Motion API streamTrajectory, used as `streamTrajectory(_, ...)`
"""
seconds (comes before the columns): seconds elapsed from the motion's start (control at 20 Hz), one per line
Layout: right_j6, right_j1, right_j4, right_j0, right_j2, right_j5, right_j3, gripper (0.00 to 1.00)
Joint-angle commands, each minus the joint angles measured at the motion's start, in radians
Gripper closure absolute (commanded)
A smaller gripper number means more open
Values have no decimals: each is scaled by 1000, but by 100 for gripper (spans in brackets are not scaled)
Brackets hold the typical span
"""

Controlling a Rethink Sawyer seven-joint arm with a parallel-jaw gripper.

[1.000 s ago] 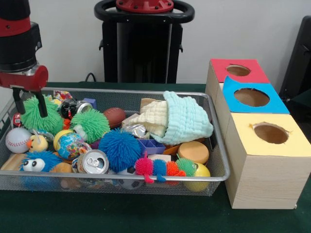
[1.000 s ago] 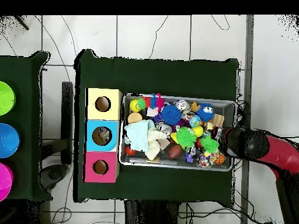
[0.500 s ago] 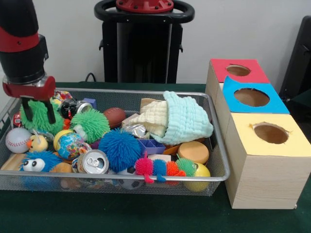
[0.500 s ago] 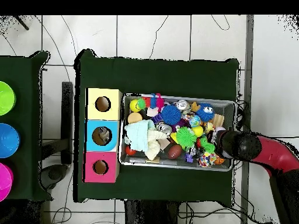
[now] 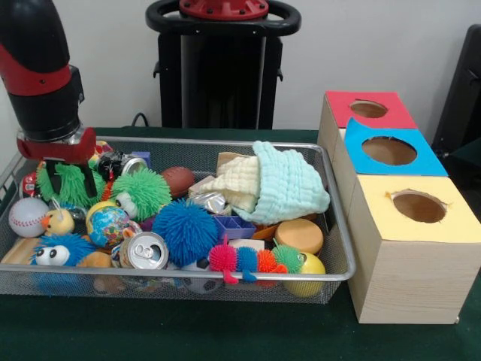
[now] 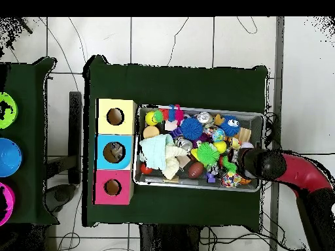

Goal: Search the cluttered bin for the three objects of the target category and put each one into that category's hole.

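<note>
My gripper [image 5: 71, 179] hangs low in the left end of the wire bin [image 5: 225, 141]. Its black fingers [image 5: 90, 180] stand apart on either side of a green spiky ball [image 5: 69, 186], so it is open around the ball. In the overhead view the gripper [image 6: 237, 163] sits at the bin's right end over the same green ball [image 6: 229, 165]. A second green spiky ball [image 5: 141, 192] and a blue spiky ball [image 5: 184, 229] lie close by. To the right of the bin stand three boxes with holes: red top [image 5: 368, 110], blue top [image 5: 391, 150], yellow top [image 5: 417, 207].
The bin is packed: a baseball [image 5: 28, 216], a drink can [image 5: 144, 250], a brown football [image 5: 178, 180], folded cloths [image 5: 285, 188], a yellow sponge [image 5: 298, 235], a globe ball [image 5: 109, 224]. Coloured bowls [image 6: 8, 157] stand on a side table at the overhead view's left edge.
The arm has moved right in the front view and come down. The fingers now reach lower around the green spiky ball; the ball sits slightly further right.
</note>
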Motion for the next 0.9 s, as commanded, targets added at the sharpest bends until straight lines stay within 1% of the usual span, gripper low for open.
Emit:
streamTrajectory(0.05,-305,23,-109,3,5,125,-59,0)
streamTrajectory(0.3,-322,59,-133,10,-2,152,-117,0)
streamTrajectory(0.5,-323,42,-146,5,-4,166,-96,0)
streamTrajectory(0.7,-334,58,-152,2,8,186,-94,0)
streamTrajectory(0.75,-313,58,-152,3,7,195,-87,100)
streamTrajectory(0.9,-307,59,-139,0,4,215,-75,100)
